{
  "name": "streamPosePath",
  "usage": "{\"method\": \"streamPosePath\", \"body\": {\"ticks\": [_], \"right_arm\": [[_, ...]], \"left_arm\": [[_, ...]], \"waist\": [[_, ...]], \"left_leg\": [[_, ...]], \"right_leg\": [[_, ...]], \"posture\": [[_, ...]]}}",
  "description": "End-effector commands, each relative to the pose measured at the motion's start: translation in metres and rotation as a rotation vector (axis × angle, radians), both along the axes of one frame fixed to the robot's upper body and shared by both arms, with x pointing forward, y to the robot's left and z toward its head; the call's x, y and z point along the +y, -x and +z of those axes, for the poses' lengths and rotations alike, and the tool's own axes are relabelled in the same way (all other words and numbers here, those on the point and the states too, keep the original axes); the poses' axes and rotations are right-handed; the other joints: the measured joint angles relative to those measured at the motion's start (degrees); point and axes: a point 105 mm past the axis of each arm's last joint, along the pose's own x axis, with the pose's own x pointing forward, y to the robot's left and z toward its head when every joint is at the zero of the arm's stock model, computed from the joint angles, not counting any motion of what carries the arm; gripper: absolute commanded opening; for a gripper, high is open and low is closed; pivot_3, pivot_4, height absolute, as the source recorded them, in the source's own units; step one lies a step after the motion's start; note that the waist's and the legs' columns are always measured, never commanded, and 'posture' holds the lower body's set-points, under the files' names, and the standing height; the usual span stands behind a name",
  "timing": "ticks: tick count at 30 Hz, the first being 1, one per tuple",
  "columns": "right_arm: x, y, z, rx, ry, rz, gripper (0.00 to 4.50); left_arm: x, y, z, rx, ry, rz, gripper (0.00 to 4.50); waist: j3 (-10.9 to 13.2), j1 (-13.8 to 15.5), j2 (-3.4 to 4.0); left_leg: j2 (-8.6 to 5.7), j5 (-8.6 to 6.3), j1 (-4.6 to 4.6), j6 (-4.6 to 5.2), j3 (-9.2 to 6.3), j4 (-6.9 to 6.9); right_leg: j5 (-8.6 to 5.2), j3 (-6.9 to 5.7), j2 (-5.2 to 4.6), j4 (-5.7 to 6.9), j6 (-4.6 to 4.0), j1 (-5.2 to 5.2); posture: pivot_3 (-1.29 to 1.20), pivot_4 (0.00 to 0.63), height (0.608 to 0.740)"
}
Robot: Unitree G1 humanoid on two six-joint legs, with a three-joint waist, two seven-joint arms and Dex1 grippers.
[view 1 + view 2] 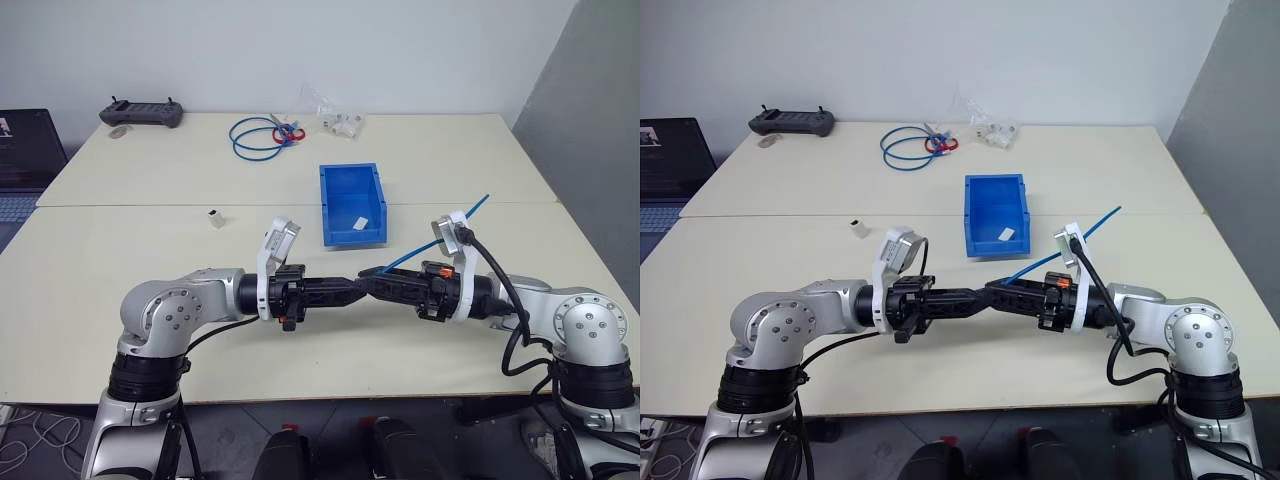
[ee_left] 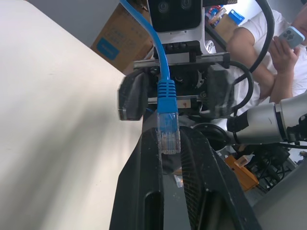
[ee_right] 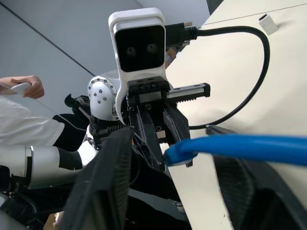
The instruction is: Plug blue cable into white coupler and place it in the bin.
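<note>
My two grippers meet tip to tip above the near table. The left gripper is shut on the clear plug of the blue cable. The cable runs back between the right gripper's fingers and sticks up past its wrist. The right gripper is open, its fingers standing apart on either side of the cable. The white coupler stands alone on the table, left of the bin and beyond my left arm. The blue bin lies just beyond the grippers with a small white piece inside.
At the table's far side lie a coiled blue cable with red bits, white pieces in clear wrap and a dark controller. A laptop sits at the far left. A person in a white shirt holds a phone off the table.
</note>
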Motion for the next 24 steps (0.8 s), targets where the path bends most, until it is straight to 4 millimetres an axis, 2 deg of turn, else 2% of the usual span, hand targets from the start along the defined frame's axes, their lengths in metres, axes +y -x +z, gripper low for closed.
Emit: {"method": "streamPosePath", "body": {"ticks": [1, 7, 16, 18, 22, 24], "right_arm": [[-0.001, 0.001, 0.006, -0.020, -0.032, 0.005, 1.49], [-0.004, 0.000, 0.006, -0.013, -0.040, -0.002, 0.26], [-0.002, 0.001, 0.007, -0.025, -0.036, -0.005, 0.21], [-0.001, 0.001, 0.008, -0.029, -0.039, -0.012, 0.21], [-0.003, -0.008, 0.006, -0.041, -0.023, -0.078, 0.21], [-0.008, -0.018, 0.004, -0.048, -0.009, -0.138, 0.21]], "left_arm": [[-0.001, 0.000, 0.013, -0.043, 0.038, -0.007, 0.21], [0.000, 0.000, 0.013, -0.043, 0.036, -0.006, 0.21], [0.001, -0.005, 0.012, -0.079, 0.025, 0.030, 0.21], [0.006, -0.012, 0.012, -0.104, 0.004, 0.060, 0.91], [0.030, -0.027, 0.005, -0.211, -0.109, 0.144, 1.71], [0.048, -0.042, -0.004, -0.273, -0.193, 0.269, 2.08]], "waist": [[0.00, -0.01, 0.00], [0.00, 0.00, 0.00], [0.00, 0.00, 0.00], [0.00, 0.00, 0.00], [0.01, -0.05, 0.00], [0.01, -0.12, 0.01]], "left_leg": [[0.00, 0.00, 0.00, 0.00, 0.00, 0.00], [-0.01, 0.00, -0.01, 0.00, 0.01, 0.00], [-0.01, 0.00, -0.01, 0.00, 0.00, 0.00], [-0.01, 0.00, -0.01, 0.00, 0.01, 0.00], [0.01, 0.00, 0.01, 0.00, 0.01, -0.01], [0.02, 0.00, 0.02, 0.00, 0.02, -0.04]], "right_leg": [[0.00, 0.00, 0.00, 0.00, 0.00, 0.00], [0.00, 0.01, 0.00, 0.00, 0.00, 0.00], [0.00, 0.01, 0.00, 0.00, 0.00, 0.00], [0.00, 0.01, 0.00, 0.00, 0.00, 0.00], [0.00, 0.01, 0.02, 0.00, 0.00, -0.02], [-0.01, 0.03, 0.04, -0.01, -0.01, -0.03]], "posture": [[0.00, 0.150, 0.740], [0.00, 0.150, 0.740], [0.00, 0.150, 0.740], [0.00, 0.150, 0.740], [0.00, 0.150, 0.740], [0.00, 0.150, 0.740]]}}
